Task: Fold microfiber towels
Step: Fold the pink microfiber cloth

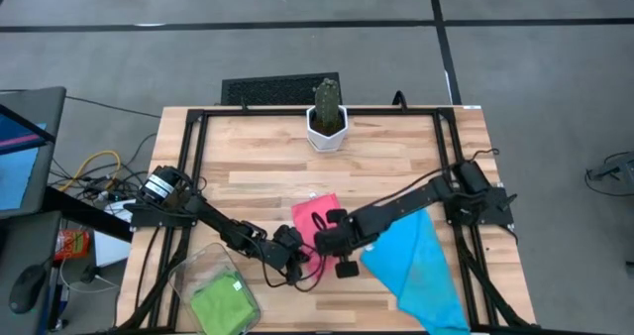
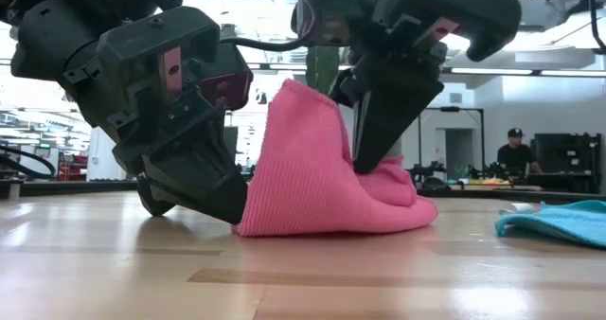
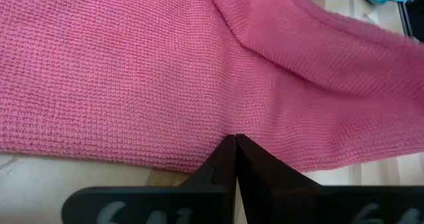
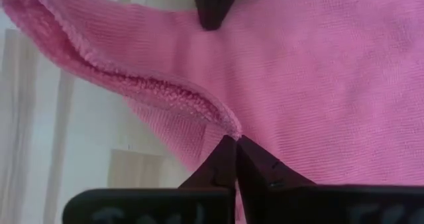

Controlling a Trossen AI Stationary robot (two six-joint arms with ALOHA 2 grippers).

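Both grippers, the left gripper [image 3: 235, 144] and the right gripper [image 4: 233, 144], pinch shut on near edges of the fuzzy hot pink microfiber towel [image 2: 317, 168] bunched between them, apparently to carry a fold across

The pink towel [image 3: 165, 78] is knitted cloth, matt, with a fine ribbed weave and a fuzzy, looped hem. The blue towel [image 1: 421, 266] at five o'clock on the desk [image 1: 396, 157] is the same soft, matt cloth, and so is the green towel [image 1: 220, 303] at seven o'clock, lying in a clear, glossy plastic bin [image 1: 188, 266]. The desk is pale wood in planks, smooth with a slight sheen. Both hands are dark, hard, matt plastic or metal. The pot [image 1: 326, 132] at twelve o'clock looks white and smooth.
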